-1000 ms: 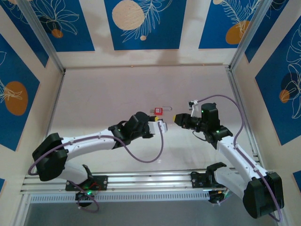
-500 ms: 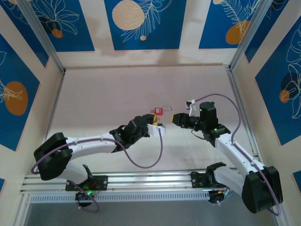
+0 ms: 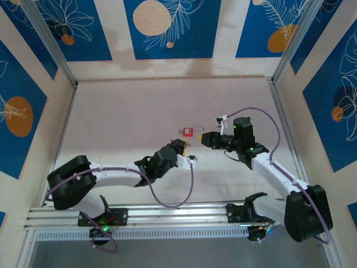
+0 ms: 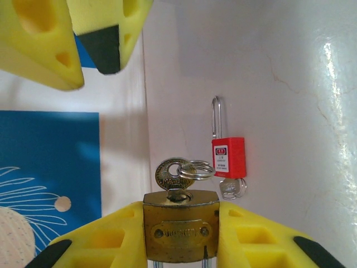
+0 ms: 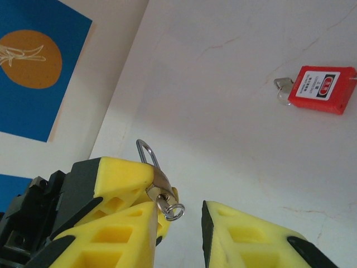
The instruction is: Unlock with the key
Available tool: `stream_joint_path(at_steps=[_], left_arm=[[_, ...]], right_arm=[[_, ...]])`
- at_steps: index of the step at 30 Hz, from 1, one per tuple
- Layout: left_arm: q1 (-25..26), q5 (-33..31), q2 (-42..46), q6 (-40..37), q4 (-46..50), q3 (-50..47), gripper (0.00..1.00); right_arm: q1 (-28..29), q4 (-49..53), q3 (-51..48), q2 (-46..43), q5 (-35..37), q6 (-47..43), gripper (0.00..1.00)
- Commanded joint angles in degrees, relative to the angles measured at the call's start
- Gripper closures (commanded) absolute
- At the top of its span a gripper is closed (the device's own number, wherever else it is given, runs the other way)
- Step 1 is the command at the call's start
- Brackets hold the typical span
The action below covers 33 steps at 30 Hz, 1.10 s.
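While the left tool [image 4: 181, 211] clamped the brass padlock [image 4: 180, 226] above the pale desk [image 4: 279, 84], small brass key [image 4: 174, 174] in its keyhole, the right tool [image 3: 207, 139] hung nearby, slightly parted, empty; pinching the dangling ring [image 4: 199, 169] instead could tug the key out.

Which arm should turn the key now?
The right one, probably. The left fingers are busy squeezing the brass padlock, and the key is sticking out of it. The right fingers are open and empty, right next to the key, so they could grab and twist it.
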<state>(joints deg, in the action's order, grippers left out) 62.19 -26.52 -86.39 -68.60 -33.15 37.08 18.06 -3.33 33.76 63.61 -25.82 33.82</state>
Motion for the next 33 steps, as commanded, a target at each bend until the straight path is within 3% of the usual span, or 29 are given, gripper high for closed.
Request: stream_joint_path(at_steps=[1,10,33], left_arm=[[1.32,-2.25,-1.78,-4.44,-8.53,-1.54,0.72],[2.91,-4.51,-5.32,-9.28,-15.81,-2.6,0.72],[4.49,-7.18,-9.85,-16.37,-24.9,-3.49,0.72]], right_arm=[[1.34,-0.26,1.97,0.5,-1.54,-2.55,0.71],[3.32,-1.65,-1.07,-1.9,1.76,-4.61,0.7],[4.71,2.83,-1.14,0.83,1.65,-8.91,0.69]])
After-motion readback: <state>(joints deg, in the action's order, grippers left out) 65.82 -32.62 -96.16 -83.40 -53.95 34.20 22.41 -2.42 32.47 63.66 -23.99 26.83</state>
